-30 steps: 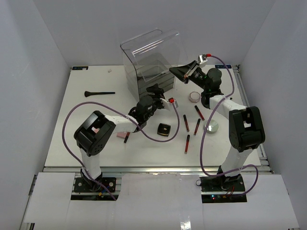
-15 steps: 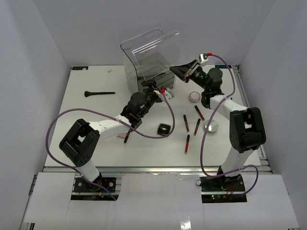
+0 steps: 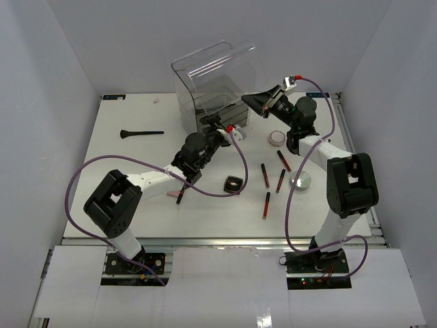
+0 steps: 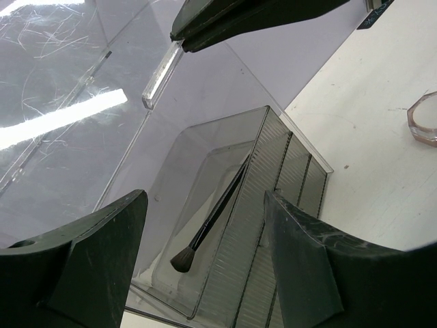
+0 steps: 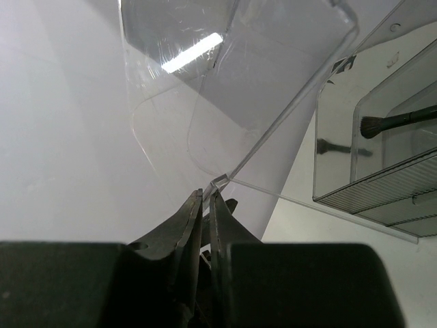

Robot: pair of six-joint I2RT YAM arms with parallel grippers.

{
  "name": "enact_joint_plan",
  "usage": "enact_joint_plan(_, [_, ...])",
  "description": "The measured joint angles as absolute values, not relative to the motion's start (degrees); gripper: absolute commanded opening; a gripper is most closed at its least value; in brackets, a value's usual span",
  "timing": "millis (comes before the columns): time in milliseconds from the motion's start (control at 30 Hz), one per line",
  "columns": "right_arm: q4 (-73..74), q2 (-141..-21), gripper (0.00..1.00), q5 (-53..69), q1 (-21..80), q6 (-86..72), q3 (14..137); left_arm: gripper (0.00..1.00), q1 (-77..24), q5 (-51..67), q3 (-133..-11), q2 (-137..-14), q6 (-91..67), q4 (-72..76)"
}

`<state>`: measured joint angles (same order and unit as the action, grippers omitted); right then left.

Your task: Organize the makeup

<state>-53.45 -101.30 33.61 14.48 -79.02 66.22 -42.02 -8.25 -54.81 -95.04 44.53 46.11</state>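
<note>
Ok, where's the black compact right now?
In the top view the compact lies flat near the table's middle, just left of the red tubes, with the silver tin further right.

The white table (image 3: 102, 184) carries a clear box (image 3: 212, 75) with smoky grey ribbed drawers (image 4: 273, 205) far, a black brush (image 3: 141, 132) far left, red-and-black tubes (image 3: 264, 175) right, a silver tin (image 3: 300, 180) and a black compact (image 3: 233, 183), its centre perhaps gold.

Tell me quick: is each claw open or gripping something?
Left gripper: open, holding nothing.
Right gripper: closed on the clear lid of the acrylic box.
</note>
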Motion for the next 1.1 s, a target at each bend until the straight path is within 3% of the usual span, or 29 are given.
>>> enact_joint_plan(267, [-53.46,-100.64,0.26,33.61,14.47,-77.86,65.90,0.80,-42.02,-8.61,-55.74,-95.04,44.51,46.17])
enact_joint_plan(467, [-53.47,-99.63,0.43,33.63,14.46,-77.16,65.62,0.80,-42.02,-8.64,-56.87,-95.04,44.48,46.09])
enact_joint_plan(767, [-52.71,-95.82,0.53,35.88,12.37,-74.60,59.71,0.80,-41.75,-8.50,-58.25,-95.04,43.93,45.53])
enact_joint_plan(900, [-50.22,-92.50,0.65,38.16,8.68,-70.81,56.19,0.80,-41.49,-8.25,-58.48,-95.04,43.47,45.18])
enact_joint_plan(1100, [-24.66,-90.89,0.74,38.90,0.63,-46.05,61.82,0.80,-40.60,-7.82,-58.63,-95.04,42.05,44.94])
